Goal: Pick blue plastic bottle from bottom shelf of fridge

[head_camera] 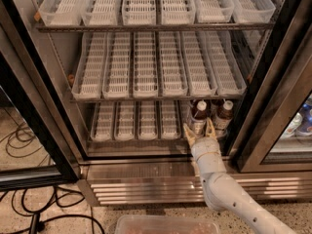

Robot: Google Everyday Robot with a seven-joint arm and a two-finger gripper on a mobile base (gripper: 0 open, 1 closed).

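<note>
The fridge (44,106) stands open with black door frames and white slotted trays. On the bottom shelf (131,123), at the right end, stand two blue plastic bottles of dark liquid with pale labels: one (198,115) on the left and one (224,114) on the right. My gripper (200,129) is on a white arm rising from the lower right. It is open, with its tan fingers on either side of the base of the left bottle. The bottle stands upright on the shelf.
Two upper tiers of long white trays (146,65) hold nothing visible. A ribbed steel grille (146,189) runs below the shelf. Black cables (29,213) lie on the floor at left. A clear bin (165,225) sits at the bottom edge. Bottles (303,121) show behind the right door.
</note>
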